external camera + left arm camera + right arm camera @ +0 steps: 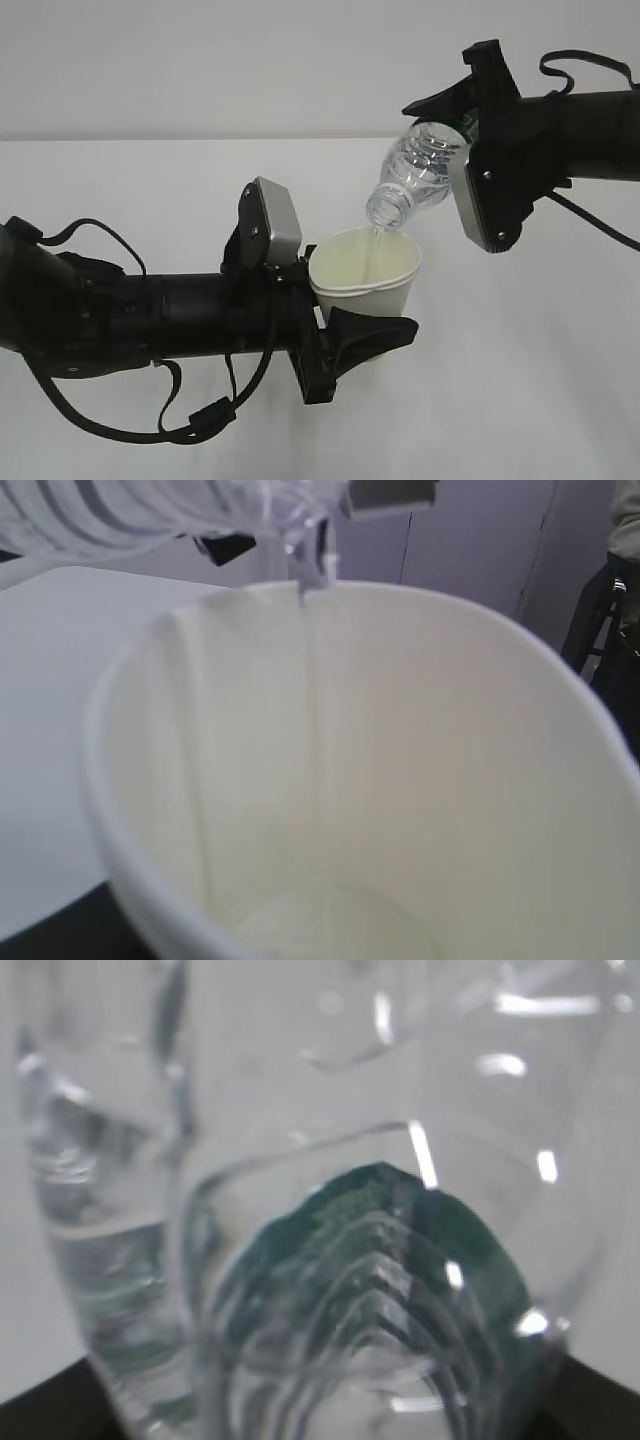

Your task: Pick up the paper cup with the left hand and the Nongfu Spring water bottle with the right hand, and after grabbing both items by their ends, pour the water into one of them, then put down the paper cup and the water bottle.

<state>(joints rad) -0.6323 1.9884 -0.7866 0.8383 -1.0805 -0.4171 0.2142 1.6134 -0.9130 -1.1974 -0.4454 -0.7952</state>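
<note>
Both arms raised: right hand (455, 125) tips bottle (415, 170) over cup (365, 270).

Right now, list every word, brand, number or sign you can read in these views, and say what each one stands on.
None can be read.
Clear ribbed plastic bottle: its dark green label band shows only as a blurred patch through the plastic; no lettering legible.
White tapered paper cup: plain, no print visible.
Grey-silver rectangular plates on the arms: no markings visible.
</note>
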